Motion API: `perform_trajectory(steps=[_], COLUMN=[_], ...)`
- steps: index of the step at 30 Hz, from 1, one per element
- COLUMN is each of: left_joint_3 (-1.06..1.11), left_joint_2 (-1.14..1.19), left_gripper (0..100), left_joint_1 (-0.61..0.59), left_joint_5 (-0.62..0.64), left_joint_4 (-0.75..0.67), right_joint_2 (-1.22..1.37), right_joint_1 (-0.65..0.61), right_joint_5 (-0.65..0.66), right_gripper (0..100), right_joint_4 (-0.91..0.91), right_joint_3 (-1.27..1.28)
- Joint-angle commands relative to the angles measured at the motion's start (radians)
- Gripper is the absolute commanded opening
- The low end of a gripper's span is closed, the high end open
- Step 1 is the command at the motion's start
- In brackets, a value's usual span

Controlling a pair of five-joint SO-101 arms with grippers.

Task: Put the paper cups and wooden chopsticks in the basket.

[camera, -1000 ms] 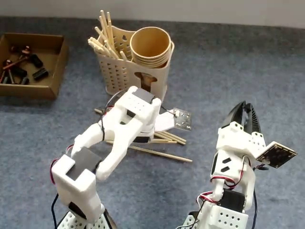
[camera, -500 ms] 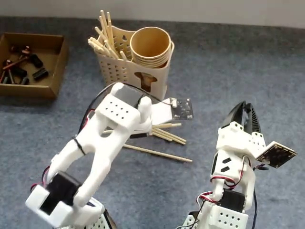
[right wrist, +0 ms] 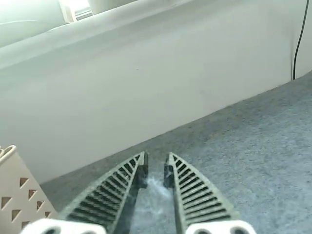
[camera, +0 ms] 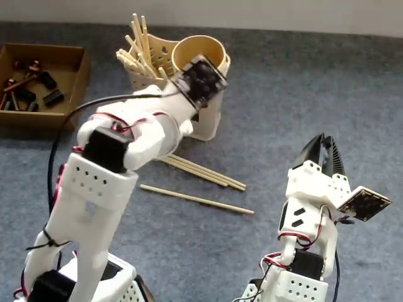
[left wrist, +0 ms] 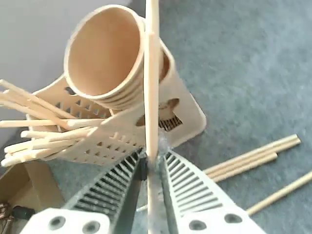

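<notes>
The left gripper [left wrist: 152,163] is pinching two sticks [left wrist: 151,87], jaws clamped right down on them. Most of their length is poking out past the tips and hanging over the basket [camera: 211,123], which is sitting at about 12 o'clock on the table. The cups [camera: 198,60] are nesting inside it, with a bundle [camera: 140,44] of chopsticks leaning out at its 10 o'clock corner. The sticks are probably going to handle as super light and stiff but smooth, so a grip that far off the middle is likely letting them swivel in the jaws. Grabbing nearer the centre, across the width, would be safer for the loose sticks [camera: 203,170]. They're lying flat around the middle of the table, at roughly 6 o'clock from the basket. The cups look thin and crushable, so a soft pinch on the rim is the way to go there. The right gripper [camera: 322,148] is parking at 5 o'clock, jaws closed to a sliver and holding nothing. The surface is grey carpet [camera: 302,82], so flat sticks are going to be fiddly to get under. A box [camera: 44,85] of small parts is sitting at 10 o'clock, and a pale wall [right wrist: 146,73] is running behind the table.
</notes>
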Motion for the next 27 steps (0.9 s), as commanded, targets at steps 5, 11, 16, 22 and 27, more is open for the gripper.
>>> perform_trajectory(steps=[5, 11, 16, 22, 27], left_joint_3=[-0.047, -0.038, -0.042, -0.038, -0.036], left_joint_2=[-0.114, -0.186, -0.197, -0.194, -0.191], left_gripper=[1, 1, 1, 1, 1], left_joint_1=[-0.091, -0.151, -0.203, -0.265, -0.268], left_joint_5=[0.118, 0.241, 0.374, 0.470, 0.468], left_joint_4=[-0.155, -0.296, -0.454, -0.601, -0.755], right_joint_2=[-0.013, -0.013, -0.013, -0.013, -0.013], right_joint_1=[-0.031, -0.030, -0.031, -0.033, -0.070], right_joint_5=[0.049, 0.049, 0.049, 0.049, 0.049], right_gripper=[7.3, 7.3, 7.3, 7.3, 7.3], right_joint_4=[-0.025, -0.025, -0.025, -0.025, -0.025], right_joint_3=[0.042, 0.042, 0.042, 0.044, 0.044])
